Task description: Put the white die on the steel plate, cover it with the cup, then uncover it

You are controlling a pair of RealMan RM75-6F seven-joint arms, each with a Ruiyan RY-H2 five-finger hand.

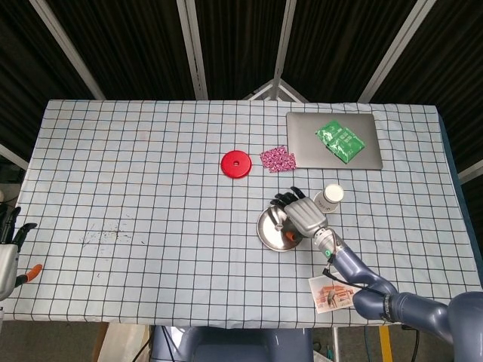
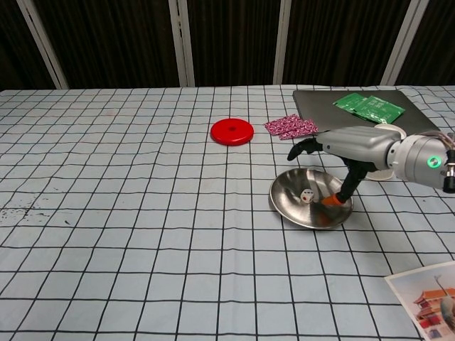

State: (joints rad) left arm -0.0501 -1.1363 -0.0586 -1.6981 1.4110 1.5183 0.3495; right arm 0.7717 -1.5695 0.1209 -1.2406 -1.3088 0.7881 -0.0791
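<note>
The white die [image 2: 306, 196] is seen lying free inside the steel plate [image 2: 289, 207], a little toward nine o'clock of the plate's middle in the chest view, so the first step of the task can be judged as done. The right hand [image 2: 346, 144] is held over the plate's three o'clock side; its fingers [image 2: 299, 148] are spread apart and nothing is clasped in them, while its orange-tipped thumb is lowered to the plate's rim at about four o'clock, and it cannot be told whether the metal is touched. In the head view the die is to the left of this hand.

The step now in hand is judged to be the changeover from placing to covering. The cup [image 1: 329, 197], white and resting on the checked tabletop [image 1: 151, 196], stands just beside the plate at about two o'clock in the head view. For the next move the right hand would have to be raised clear of the plate without the die being nudged, carried toward two o'clock, and closed round the cup's wall so that its mouth can be set down over the die.

The left hand [image 1: 9, 249] is seen idle at the tabletop's far nine o'clock edge, fingers parted and nothing held.
</note>
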